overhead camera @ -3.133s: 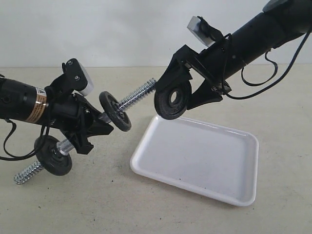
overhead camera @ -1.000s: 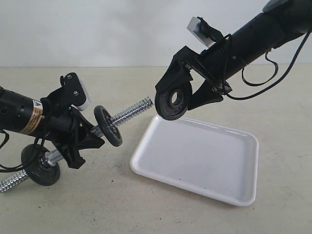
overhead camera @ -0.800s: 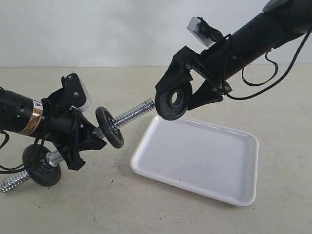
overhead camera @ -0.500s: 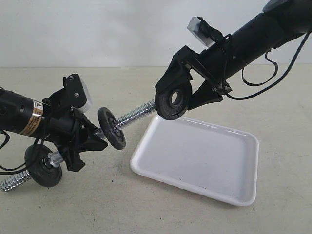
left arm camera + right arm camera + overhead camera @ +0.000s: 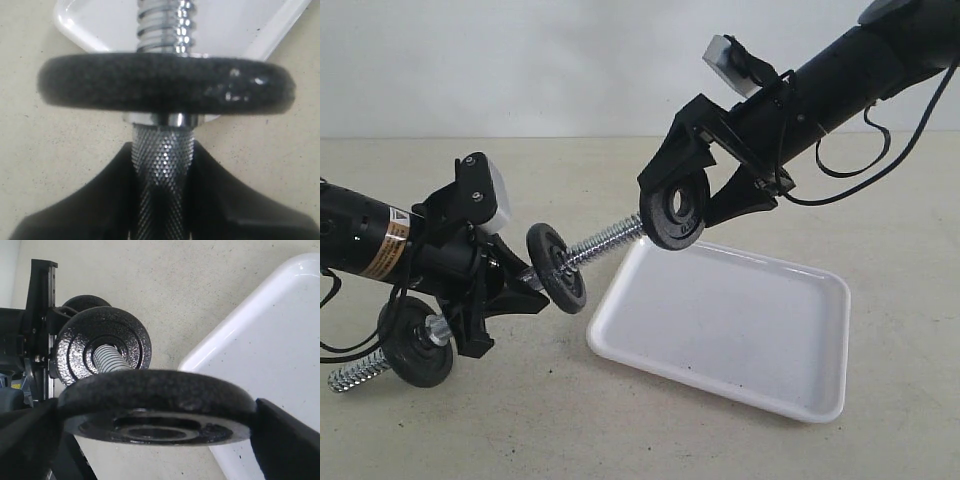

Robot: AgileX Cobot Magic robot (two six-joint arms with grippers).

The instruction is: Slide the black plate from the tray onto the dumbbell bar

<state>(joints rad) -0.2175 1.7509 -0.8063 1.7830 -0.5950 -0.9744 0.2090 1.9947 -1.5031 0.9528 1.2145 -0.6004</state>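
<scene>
My right gripper point(image 5: 678, 200) is shut on the black plate point(image 5: 672, 226), holding it by its rim on edge above the far-left corner of the white tray point(image 5: 740, 325). My left gripper point(image 5: 505, 287) is shut on the knurled middle of the dumbbell bar point(image 5: 600, 240), which slants up to the right. The bar's threaded tip meets the plate's far side; the centre hole point(image 5: 152, 432) looks pale, with no chrome showing through. Two look-alike discs sit on the bar, one point(image 5: 557, 270) just beyond my left fingers and one point(image 5: 417, 342) near the low end.
The tray point(image 5: 272, 340) lies empty on the beige table point(image 5: 520, 430), right of the bar. Black cables point(image 5: 850, 160) hang from the right arm above the tray's far side. The bar's low threaded end point(image 5: 355, 373) is close above the table.
The left arm has lowered the bar slightly, keeping its threaded tip close to the plate. The right gripper and plate have barely moved.
</scene>
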